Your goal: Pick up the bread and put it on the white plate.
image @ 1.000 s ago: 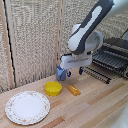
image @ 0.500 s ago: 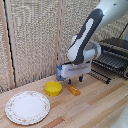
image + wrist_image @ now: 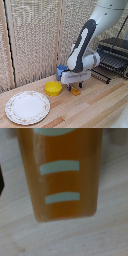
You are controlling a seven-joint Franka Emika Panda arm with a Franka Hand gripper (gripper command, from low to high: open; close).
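The loaf (image 3: 76, 92) is a small orange-brown oblong piece lying on the wooden table, just to the exterior view's right of a yellow bowl. My gripper (image 3: 75, 87) is down low right over it, open, with its dark blue fingers (image 3: 69, 86) standing on either side of the bread. In the wrist view the bread (image 3: 65, 173) fills most of the picture, very close, showing two pale stripes. The white dish (image 3: 11, 111) lies flat with nothing on it at the exterior view's front left, well apart from the gripper.
The yellow bowl (image 3: 53, 88) sits between the bread and the dish. A blue cup (image 3: 61, 70) stands behind the gripper. A dark dish rack (image 3: 116, 56) takes up the exterior view's right. A woven blind backs the table.
The arm has come down and slightly toward the front, bringing the gripper from above the table to a spot just over the bread. The bread, bowl and dish have not moved.
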